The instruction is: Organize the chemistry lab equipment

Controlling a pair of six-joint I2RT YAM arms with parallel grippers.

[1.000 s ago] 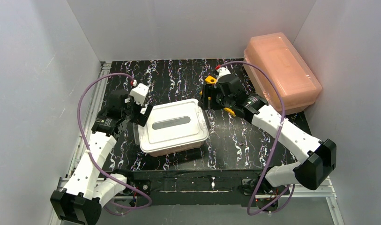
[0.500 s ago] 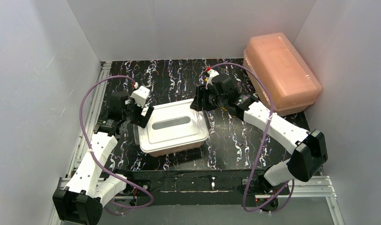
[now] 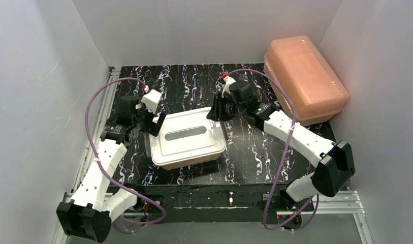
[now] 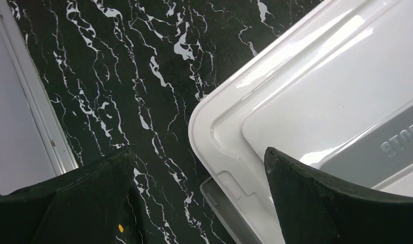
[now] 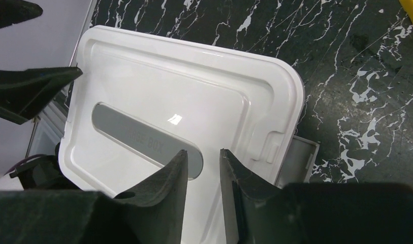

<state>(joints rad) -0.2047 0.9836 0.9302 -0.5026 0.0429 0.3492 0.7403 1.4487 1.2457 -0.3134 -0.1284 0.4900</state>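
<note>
The only likely lab equipment seen is a yellow item, mostly hidden, on the table behind the right gripper; the rest may be shut inside the tubs. Progress cannot be judged for certain. The white lid (image 3: 193, 146) rests on the centre tub (image 3: 189, 162), and the pink tub (image 3: 306, 76) at the far right is closed too. The lid's left corner is straddled by the left gripper (image 4: 196, 151), spread wide and empty. Its far right part is overhung by the right gripper (image 5: 201, 152), fingers nearly together, nothing pinched.
</note>
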